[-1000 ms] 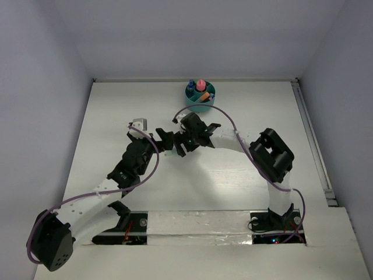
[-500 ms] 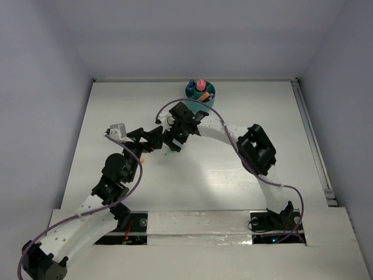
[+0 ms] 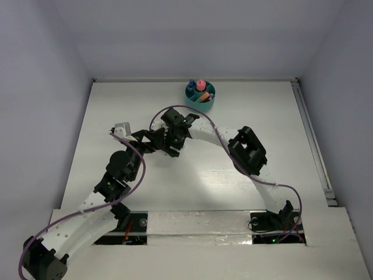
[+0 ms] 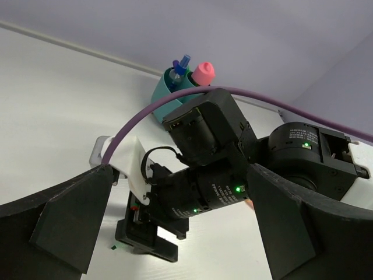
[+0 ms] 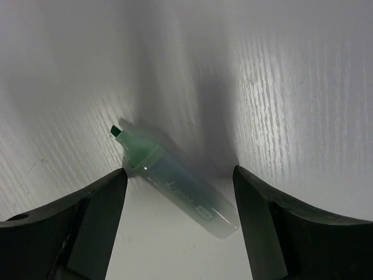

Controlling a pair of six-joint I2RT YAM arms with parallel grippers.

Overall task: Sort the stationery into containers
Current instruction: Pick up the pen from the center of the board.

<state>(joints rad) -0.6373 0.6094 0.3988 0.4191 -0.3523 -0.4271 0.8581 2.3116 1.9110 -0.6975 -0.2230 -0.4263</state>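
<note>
Green highlighter [image 5: 175, 186], cap off, lies flat on the white wood-grain bench [image 3: 262, 111]. In the right wrist view it is askew, with the chisel tip up-left and the clear barrel running down-right. The printing on the barrel is too small to read.

Right claw [image 5: 178, 175]: spread wide and pointing down at the bench, one finger on each side of the highlighter. The barrel end is close to the right-hand finger [image 5: 274, 227]. Cannot tell if they touch. Nothing is gripped.

Left claw [image 4: 178, 192]: at full spread and holding nothing. Its fingers [image 4: 64, 227] frame the right arm's wrist, which sits just in front of it. From above, the two claws are close together near the middle of the bench, a little toward the left edge. The highlighter cannot be made out in that view because the arms cover it.

Teal cup [image 3: 200, 100]: round, standing at the far edge of the bench about midway along, well apart from both claws.
- pink-capped bottle [image 3: 201, 85], upright
- blue-capped marker [image 3: 191, 85], upright at the cup's left side
- orange piece [image 3: 204, 98] toward the near side
- Inner dividers are partly visible. Cannot tell which compartment holds which item.

Purple cable [image 4: 175, 99] arcs across the left wrist view in front of the cup.
</note>
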